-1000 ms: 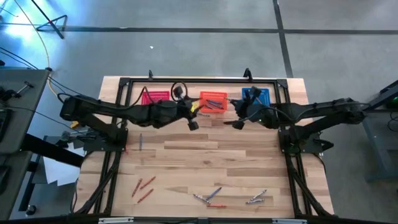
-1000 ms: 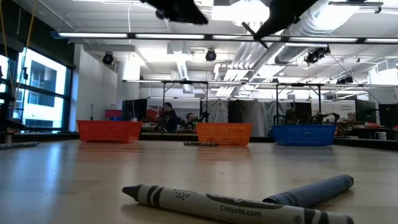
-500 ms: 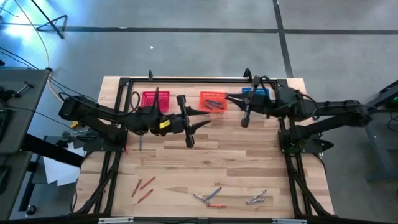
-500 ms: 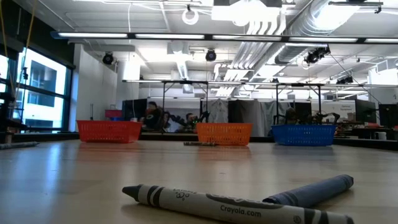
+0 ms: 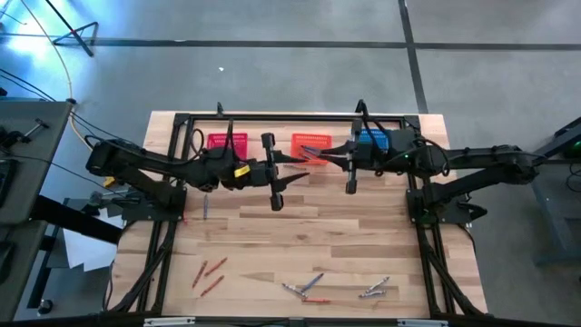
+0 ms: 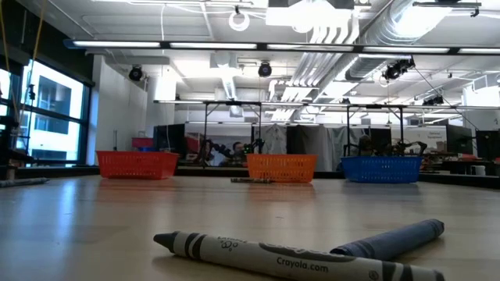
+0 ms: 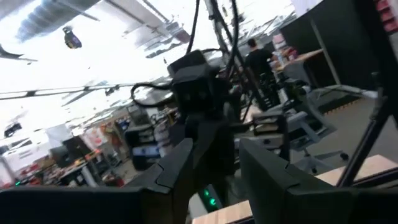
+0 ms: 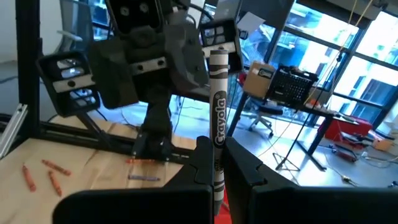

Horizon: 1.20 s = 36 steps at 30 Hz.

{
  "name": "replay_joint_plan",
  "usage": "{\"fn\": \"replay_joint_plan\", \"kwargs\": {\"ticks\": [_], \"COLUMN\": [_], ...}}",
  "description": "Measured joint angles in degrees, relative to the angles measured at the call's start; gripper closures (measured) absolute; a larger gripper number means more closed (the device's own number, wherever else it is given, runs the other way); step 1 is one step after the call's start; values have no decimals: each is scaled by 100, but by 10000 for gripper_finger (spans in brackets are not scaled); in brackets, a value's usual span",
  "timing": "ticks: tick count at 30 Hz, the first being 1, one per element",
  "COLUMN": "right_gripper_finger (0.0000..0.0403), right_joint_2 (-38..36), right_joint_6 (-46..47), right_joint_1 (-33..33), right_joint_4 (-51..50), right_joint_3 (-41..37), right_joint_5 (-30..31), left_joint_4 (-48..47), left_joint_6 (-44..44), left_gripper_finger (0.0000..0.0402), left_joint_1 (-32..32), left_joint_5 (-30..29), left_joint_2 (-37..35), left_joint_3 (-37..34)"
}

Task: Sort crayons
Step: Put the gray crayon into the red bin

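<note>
My right gripper is shut on a grey crayon, high above the table near the orange basket. My left gripper is open and empty; it faces the right gripper from the table's left. Red-orange crayons lie near left, and grey and bluish ones lie on the table at the near edge. Two of these show close in the low view. One grey crayon lies at the left. My right gripper pinches the grey crayon by one end between its two fingers. The fingers come about level from the table's right. The rest of the crayon sticks out past the fingertips toward the left arm, clear of the table.
A red basket, the orange basket and a blue basket stand in a row at the far edge. The orange one holds crayons. A crayon lies on the table before it. A black frame borders the table.
Both arms have gone up, out of the top of the low view. My right gripper drew toward the table's right and far edge with the crayon, then came back a little toward the left gripper. The crayons on the table have kept still.
</note>
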Motion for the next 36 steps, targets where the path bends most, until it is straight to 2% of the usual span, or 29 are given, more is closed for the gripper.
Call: {"fn": "replay_joint_plan", "kwargs": {"ticks": [6,13,26,36], "right_gripper_finger": [402,402,402,402], "right_joint_2": [5,6,457,476], "right_joint_6": [43,33,-265,-369], "right_joint_1": [4,6,4,4], "right_joint_4": [23,77,543,810], "right_joint_3": [0,0,0,0], "right_joint_5": [-31,-707,-743,-748], "left_joint_4": [16,82,81,78], "left_joint_6": [98,93,-308,-334], "left_gripper_finger": [260,246,245,245], "left_joint_1": [3,38,176,174], "left_joint_5": [52,-11,11,10], "left_joint_2": [0,0,2,2], "left_joint_3": [0,0,0,0]}}
